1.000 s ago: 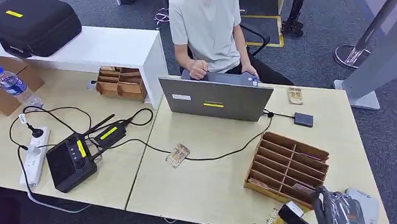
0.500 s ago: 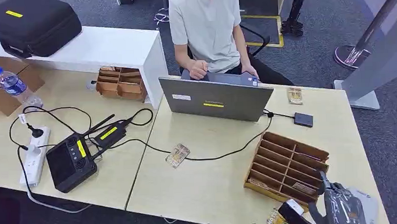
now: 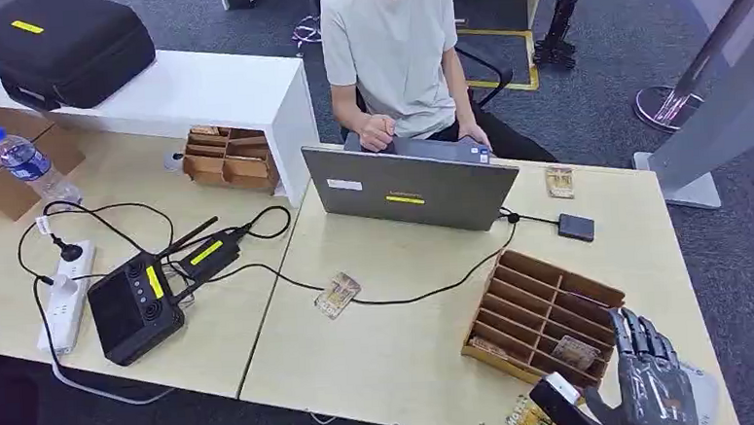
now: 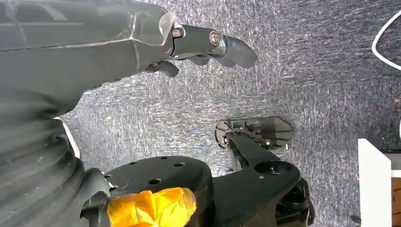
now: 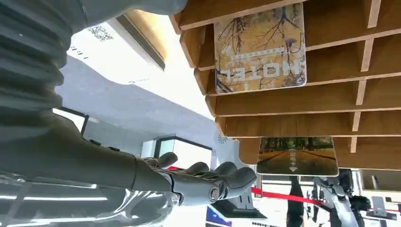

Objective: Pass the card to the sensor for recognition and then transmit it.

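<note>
A wooden slotted card rack (image 3: 544, 306) stands at the table's near right. A printed card (image 3: 577, 351) lies in one of its nearest slots. In the right wrist view a card marked HOTEL (image 5: 260, 47) and a second card with a tree-lined road (image 5: 298, 156) sit in slots well apart. My right hand (image 3: 647, 378) hovers at the rack's near right corner with fingers spread and nothing in them (image 5: 208, 182). The small black sensor box (image 3: 576, 226) lies beyond the rack, cabled to the laptop. My left hand (image 4: 208, 47) hangs over the carpet and holds nothing.
A person sits behind the grey laptop (image 3: 409, 186). Loose cards lie mid-table (image 3: 337, 294), at the far right (image 3: 560, 181) and at the near edge (image 3: 528, 421). A cable crosses the table to the black controller (image 3: 134, 305). A power strip (image 3: 64, 295) lies at the left.
My right hand has stayed at the rack's near right corner, and its fingers have spread apart.
</note>
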